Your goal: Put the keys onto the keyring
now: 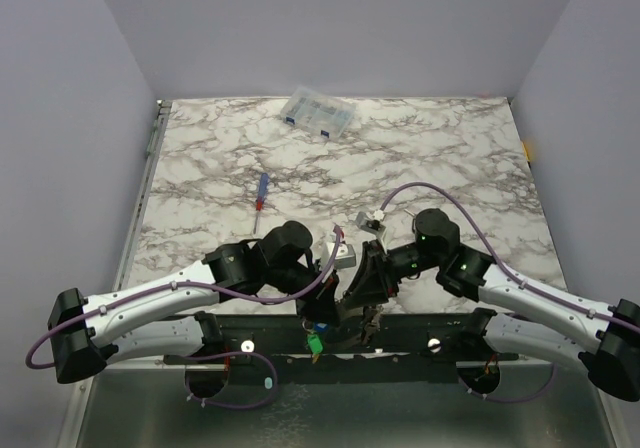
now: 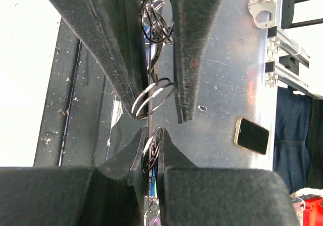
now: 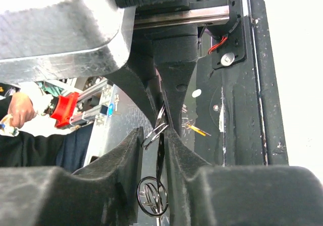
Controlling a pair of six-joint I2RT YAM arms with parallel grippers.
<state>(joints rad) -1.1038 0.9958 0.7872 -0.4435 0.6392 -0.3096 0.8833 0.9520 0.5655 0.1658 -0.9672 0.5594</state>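
Both grippers meet over the table's near edge. My left gripper (image 1: 335, 303) (image 2: 153, 150) is shut on the keyring (image 2: 150, 64), a thin grey hoop seen edge-on, with a small dark split ring pinched beside it. Keys with green and blue tags (image 1: 315, 340) hang below it. My right gripper (image 1: 368, 290) (image 3: 155, 137) faces it, its fingers closing around a small silver key ring (image 2: 151, 98) (image 3: 154, 134), with the hoop (image 3: 160, 158) running through the gap. More small rings (image 3: 152, 196) (image 2: 157, 17) and metal keys (image 1: 370, 326) hang on the hoop.
A red-and-blue screwdriver (image 1: 260, 194) lies on the marble table (image 1: 430, 153) left of centre. A clear compartment box (image 1: 319, 113) stands at the back. A black rail and metal floor lie below the grippers. A phone (image 2: 251, 135) lies on the floor.
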